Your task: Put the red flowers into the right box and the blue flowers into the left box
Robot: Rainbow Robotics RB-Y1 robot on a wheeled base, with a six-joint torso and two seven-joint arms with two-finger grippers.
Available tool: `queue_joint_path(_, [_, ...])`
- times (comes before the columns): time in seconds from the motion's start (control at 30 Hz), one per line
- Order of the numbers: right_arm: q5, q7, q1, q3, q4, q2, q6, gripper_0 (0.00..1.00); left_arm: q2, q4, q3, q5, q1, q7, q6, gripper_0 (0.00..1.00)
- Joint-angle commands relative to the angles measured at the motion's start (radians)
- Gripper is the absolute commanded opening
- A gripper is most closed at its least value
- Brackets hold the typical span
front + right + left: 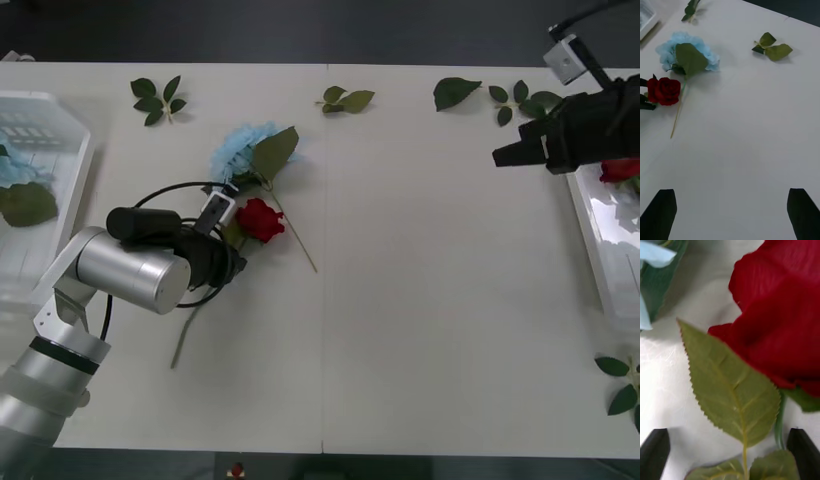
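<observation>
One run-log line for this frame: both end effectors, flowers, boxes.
left end effector: open, at red rose stem | right end effector: open, over table | blue flower: on table | left box: holds blue flower

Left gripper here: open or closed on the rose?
Open: the left gripper has its black fingers spread at both corners, straddling the red rose's stem and leaf.
</observation>
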Motion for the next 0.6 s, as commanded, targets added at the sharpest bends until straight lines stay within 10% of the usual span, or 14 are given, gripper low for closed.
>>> queue_joint_path(0.03, [-0.045,0.088,0.077,-0.024,-0.080,-0.012,-0.082,0.86,-0.025,0.004,-0.004,-0.013,-0.022,-0.055,-0.003,0.24])
queue_joint_path(0.1, [-0.051,0.120,0.102,-0.024,-0.100,0.003,-0.099,0.86,-0.025,0.004,-0.004,-0.010,-0.022,-0.053,-0.003,0.00])
queue_joint_path(0.6, [-0.066,0.368,0.117,-0.061,-0.191,0.045,-0.099,0.86,0.065,-0.140,0.038,0.150,0.016,-0.026,-0.001,0.00])
